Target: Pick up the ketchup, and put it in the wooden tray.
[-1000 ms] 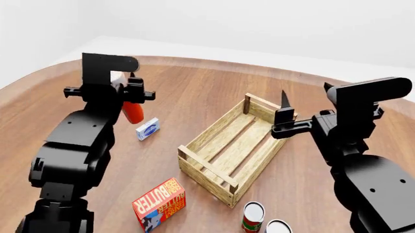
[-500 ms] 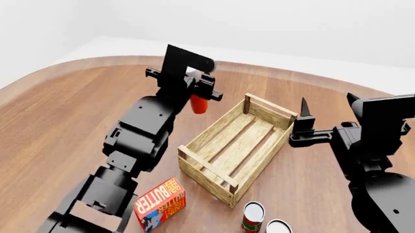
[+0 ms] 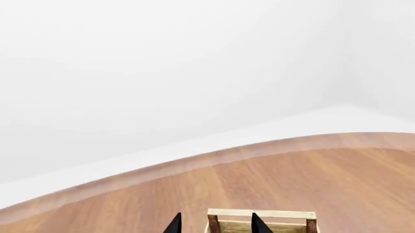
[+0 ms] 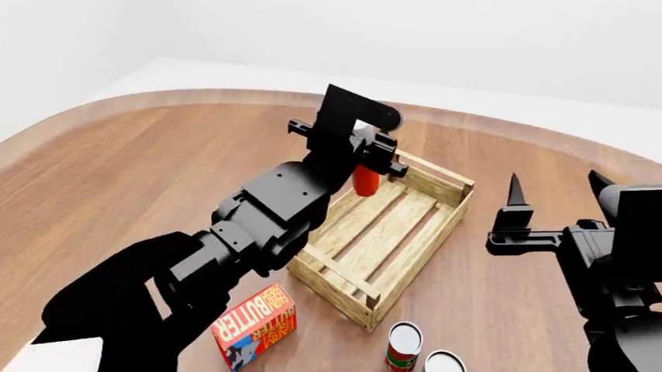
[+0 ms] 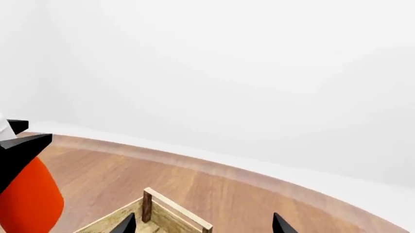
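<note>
My left gripper (image 4: 370,160) is shut on the ketchup (image 4: 365,181), an orange-red bottle hanging down from the fingers. It is held above the far left end of the wooden tray (image 4: 333,284), a pale slatted crate lying diagonally on the table. The left wrist view shows the gripper's own fingertips (image 3: 174,225) and the tray's far rim (image 3: 261,213), but not the bottle. The right wrist view shows the ketchup (image 5: 29,200) at its edge and a tray corner (image 5: 176,213). My right gripper (image 4: 556,192) is open and empty, to the right of the tray.
A red-orange butter box (image 4: 254,325) lies near the tray's near left corner. Two cans (image 4: 405,345) (image 4: 443,363) stand by the near edge of the view. The round wooden table's far edge (image 4: 207,94) curves behind. My left arm covers the table left of the tray.
My left arm has swung right, carrying the ketchup from the table's left side to above the tray's far end. My right gripper has drawn back to the right and lower.
</note>
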Tool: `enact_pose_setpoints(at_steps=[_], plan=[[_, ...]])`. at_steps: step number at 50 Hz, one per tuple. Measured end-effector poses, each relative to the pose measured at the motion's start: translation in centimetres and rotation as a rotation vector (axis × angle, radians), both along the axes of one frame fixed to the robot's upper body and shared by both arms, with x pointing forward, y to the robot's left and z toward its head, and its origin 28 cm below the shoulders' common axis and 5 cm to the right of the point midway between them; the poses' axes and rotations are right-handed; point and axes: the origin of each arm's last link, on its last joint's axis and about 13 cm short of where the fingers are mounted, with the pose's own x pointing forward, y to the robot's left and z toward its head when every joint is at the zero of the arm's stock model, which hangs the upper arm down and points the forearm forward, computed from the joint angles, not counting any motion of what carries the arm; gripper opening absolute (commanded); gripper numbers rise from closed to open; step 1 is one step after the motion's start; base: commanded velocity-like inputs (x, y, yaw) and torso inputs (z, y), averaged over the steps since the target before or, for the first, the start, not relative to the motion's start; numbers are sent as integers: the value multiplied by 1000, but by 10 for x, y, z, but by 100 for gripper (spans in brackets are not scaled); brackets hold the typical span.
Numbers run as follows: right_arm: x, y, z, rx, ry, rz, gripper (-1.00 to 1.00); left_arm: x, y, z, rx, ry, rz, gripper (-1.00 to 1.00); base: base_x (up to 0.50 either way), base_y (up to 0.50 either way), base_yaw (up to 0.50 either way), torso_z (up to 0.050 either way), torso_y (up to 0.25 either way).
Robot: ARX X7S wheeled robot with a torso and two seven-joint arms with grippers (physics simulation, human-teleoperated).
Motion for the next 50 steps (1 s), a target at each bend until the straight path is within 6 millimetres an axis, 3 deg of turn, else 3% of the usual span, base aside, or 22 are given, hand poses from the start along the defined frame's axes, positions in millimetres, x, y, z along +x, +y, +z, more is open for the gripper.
enact_pose_setpoints(at_steps=[19, 50], plan=[[-10, -4, -2, 4, 3, -34, 100, -5, -6, -4, 26, 0, 22, -100, -1, 0, 0, 0, -126], [-12, -5, -5, 10, 0, -42, 100, -5, -10, 6, 15, -58, 19, -100, -1, 0, 0, 0, -113]])
